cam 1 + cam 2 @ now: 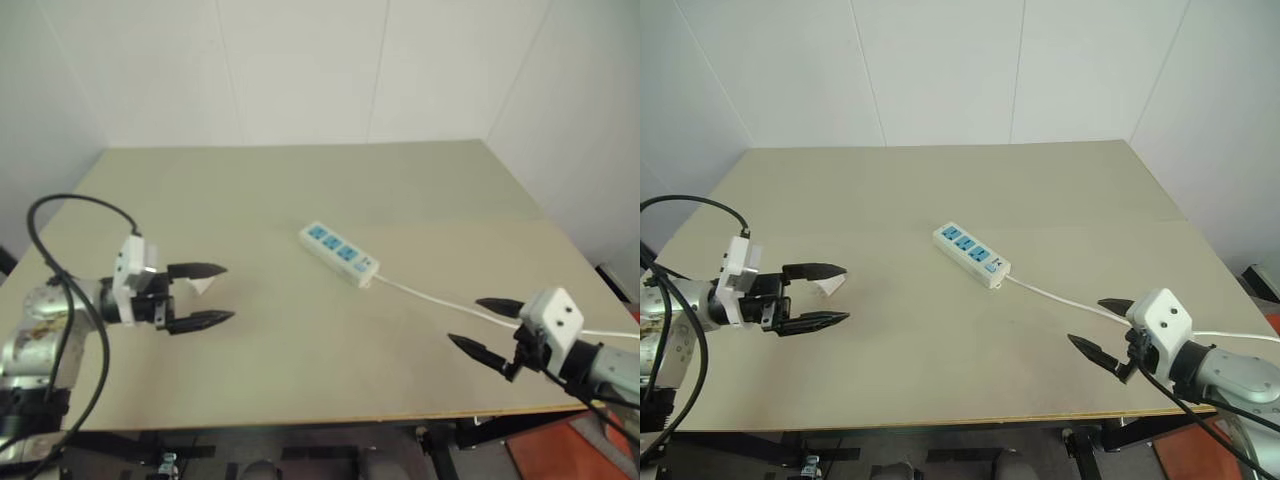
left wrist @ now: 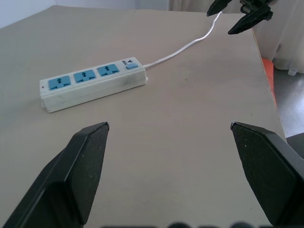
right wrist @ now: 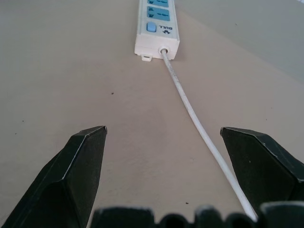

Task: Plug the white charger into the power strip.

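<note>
A wide beige desk (image 1: 300, 200) takes up most of the scene, set against white walls (image 1: 300, 60).

Near its middle lies the power strip (image 1: 338, 253), a long flat white bar lying at a slant, with three blue sockets in a row facing up and a small blue switch at the end where the cord leaves it. Nothing is plugged into any socket. Its thin white cord (image 1: 430, 296) runs from that end across the desk toward the robot's right and passes close by the right claw.

The left claw (image 1: 202, 295) hangs above the desk on the robot's left, well apart from the strip, its two black fingers spread wide with nothing between them and pointing toward the strip. The right claw (image 1: 482, 325) is near the front right edge, its fingers also spread wide and empty, aimed along the cord toward the strip's switch end.

The white charger (image 1: 203, 285) is a small white piece on the desk seen through the gap between the left claw's fingers, partly hidden by the upper finger; whether it touches that finger I cannot tell.
</note>
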Motion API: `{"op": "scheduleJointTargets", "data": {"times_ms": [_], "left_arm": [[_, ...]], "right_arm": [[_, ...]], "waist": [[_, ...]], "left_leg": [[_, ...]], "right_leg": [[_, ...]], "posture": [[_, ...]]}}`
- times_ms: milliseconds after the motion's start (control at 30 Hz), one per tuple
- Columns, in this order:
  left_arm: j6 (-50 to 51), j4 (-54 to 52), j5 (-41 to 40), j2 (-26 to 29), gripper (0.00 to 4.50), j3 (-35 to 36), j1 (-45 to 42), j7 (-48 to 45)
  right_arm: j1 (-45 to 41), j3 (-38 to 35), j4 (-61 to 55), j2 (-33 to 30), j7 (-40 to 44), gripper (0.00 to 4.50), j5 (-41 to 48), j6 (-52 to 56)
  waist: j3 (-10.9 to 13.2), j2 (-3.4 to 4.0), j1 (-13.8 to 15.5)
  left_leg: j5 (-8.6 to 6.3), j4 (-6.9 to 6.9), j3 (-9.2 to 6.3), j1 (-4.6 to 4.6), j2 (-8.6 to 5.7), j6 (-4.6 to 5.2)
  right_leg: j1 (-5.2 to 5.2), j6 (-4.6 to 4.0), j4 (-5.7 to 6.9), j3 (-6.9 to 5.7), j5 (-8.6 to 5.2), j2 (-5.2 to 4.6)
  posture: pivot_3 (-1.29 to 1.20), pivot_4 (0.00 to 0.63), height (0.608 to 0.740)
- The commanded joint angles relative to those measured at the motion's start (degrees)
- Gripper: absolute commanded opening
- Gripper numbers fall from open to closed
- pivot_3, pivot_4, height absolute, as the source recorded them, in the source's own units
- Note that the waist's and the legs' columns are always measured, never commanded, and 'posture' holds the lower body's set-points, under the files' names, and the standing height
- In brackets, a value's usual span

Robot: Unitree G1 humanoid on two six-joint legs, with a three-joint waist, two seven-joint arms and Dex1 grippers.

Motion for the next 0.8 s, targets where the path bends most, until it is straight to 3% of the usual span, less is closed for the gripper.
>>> {"op": "scheduleJointTargets", "data": {"times_ms": [33, 467, 633, 800], "left_arm": [[-0.82, -0.93, -0.53, 0.76, 4.48, 0.95, -1.07, 0.15], [0.49, -3.76, -2.91, -1.27, 4.48, 1.58, -1.62, 3.14], [1.41, -2.43, -3.91, -1.25, 4.48, 2.08, -3.56, 3.33], [0.68, -3.68, -2.43, -2.06, 4.48, 0.36, -3.64, 4.56]], "right_arm": [[0.52, -1.78, -1.5, -0.56, 0.27, 4.5, 0.3, -0.32], [-4.63, 1.14, 0.93, 1.55, -3.01, 4.5, -0.87, -0.93], [-11.73, 4.91, 5.59, 3.86, -1.64, 4.5, -0.31, -2.64], [-25.33, 14.86, 21.03, 7.55, 3.43, 4.5, -4.29, -7.87]], "waist": [[0.0, 0.0, 0.01], [0.02, -0.03, -0.09], [0.02, -0.05, -0.09], [0.04, -0.08, -0.29]], "left_leg": [[0.0, 0.0, 0.0, 0.0, 0.0, 0.0], [0.0, 0.0, 0.01, 0.0, 0.0, 0.0], [0.0, 0.0, -0.01, 0.03, 0.0, 0.0], [0.0, 0.0, 0.01, 0.04, 0.0, 0.0]], "right_leg": [[0.0, 0.0, 0.0, 0.0, 0.0, 0.0], [0.0, 0.0, -0.02, 0.01, 0.0, 0.0], [0.0, 0.0, 0.01, 0.01, 0.0, 0.02], [-0.01, -0.01, 0.0, 0.01, 0.01, 0.02]], "posture": [[0.0, 0.15, 0.74], [0.0, 0.15, 0.74], [0.0, 0.15, 0.74], [0.0, 0.15, 0.74]]}}
